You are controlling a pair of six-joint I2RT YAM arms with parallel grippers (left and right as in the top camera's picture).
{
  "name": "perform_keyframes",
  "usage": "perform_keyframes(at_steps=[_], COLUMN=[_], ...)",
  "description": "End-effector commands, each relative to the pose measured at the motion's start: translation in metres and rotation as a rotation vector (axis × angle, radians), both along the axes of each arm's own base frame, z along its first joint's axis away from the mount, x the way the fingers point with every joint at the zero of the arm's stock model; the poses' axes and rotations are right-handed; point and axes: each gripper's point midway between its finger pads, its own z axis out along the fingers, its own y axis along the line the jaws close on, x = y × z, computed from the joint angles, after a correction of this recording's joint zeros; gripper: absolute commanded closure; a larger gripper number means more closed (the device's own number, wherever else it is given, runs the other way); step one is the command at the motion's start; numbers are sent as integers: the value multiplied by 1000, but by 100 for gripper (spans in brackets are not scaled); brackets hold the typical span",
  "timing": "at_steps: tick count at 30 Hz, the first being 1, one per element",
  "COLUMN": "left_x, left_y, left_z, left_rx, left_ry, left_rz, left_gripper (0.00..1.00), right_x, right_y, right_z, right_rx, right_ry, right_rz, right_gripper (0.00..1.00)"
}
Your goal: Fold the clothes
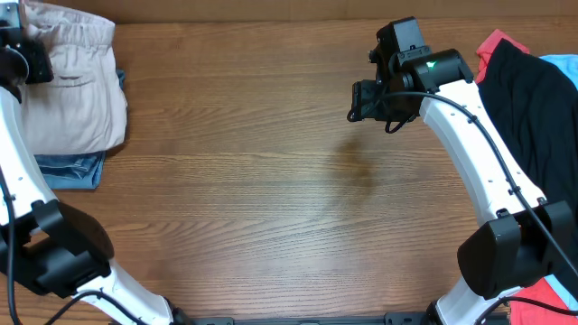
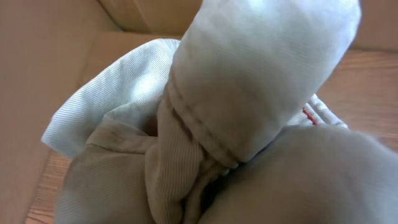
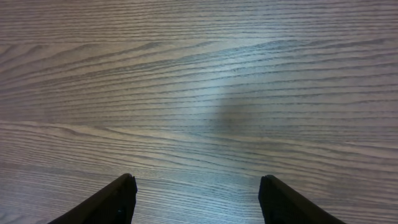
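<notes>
The beige khaki shorts hang from my left gripper over the far left of the table. My left gripper is at their left edge. In the left wrist view bunched beige cloth fills the frame and hides the fingers, which seem closed in a fold of it. My right gripper is open and empty, hovering over bare wood at the table's middle right. More clothes are heaped at the right edge: a black garment, a red one and a light blue one.
A folded blue denim piece lies under the shorts. Another red cloth shows at the bottom right corner. The wooden table stretches between the two piles. The arm bases stand at the front edge.
</notes>
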Motion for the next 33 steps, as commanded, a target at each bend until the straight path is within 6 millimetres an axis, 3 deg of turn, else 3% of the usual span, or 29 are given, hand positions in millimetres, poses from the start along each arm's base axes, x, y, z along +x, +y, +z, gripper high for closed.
perform_keyframes(at_steps=[1, 10, 11, 12, 13, 14, 17, 20, 23, 25, 29, 33], left_x=[5, 0, -2, -3, -8, -15, -53, -73, -81, -77, -57, -41], left_y=[17, 53, 57, 61, 71, 83, 128, 141, 143, 134, 93, 38], left_z=[-7, -45, -48, -51, -53, -53, -46, -28, -2, 19, 62, 90], left_rx=[2, -8, -12, -14, -18, -20, -50, -91, -116, -142, -238, -279], left_ry=[-6, 43, 49, 52, 54, 55, 26, -8, -64, -113, -223, -257], left_rz=[14, 82, 91, 100, 148, 231, 612, 696, 710, 666, 475, 306], left_gripper=[96, 96, 92, 67, 9, 0, 0, 0, 0, 0, 0, 0], right_x=[2, 3, 3, 3, 2, 3, 2, 2, 3, 3, 3, 3], right_y=[-1, -1, -1, -1, -1, -1, -1, -1, -1, -1, -1, -1], right_z=[4, 4, 4, 4, 4, 4, 4, 4, 4, 4, 4, 4], right_rx=[-3, -1, -1, -1, -1, -1, -2, -1, -1, -2, -1, -1], right_ry=[-14, -14, -14, -14, -14, -14, -13, -14, -15, -15, -14, -14], right_rz=[-8, -12, -12, -12, -12, -12, -12, -12, -11, -11, -11, -11], right_gripper=[33, 33, 33, 33, 33, 33, 33, 33, 33, 33, 32, 16])
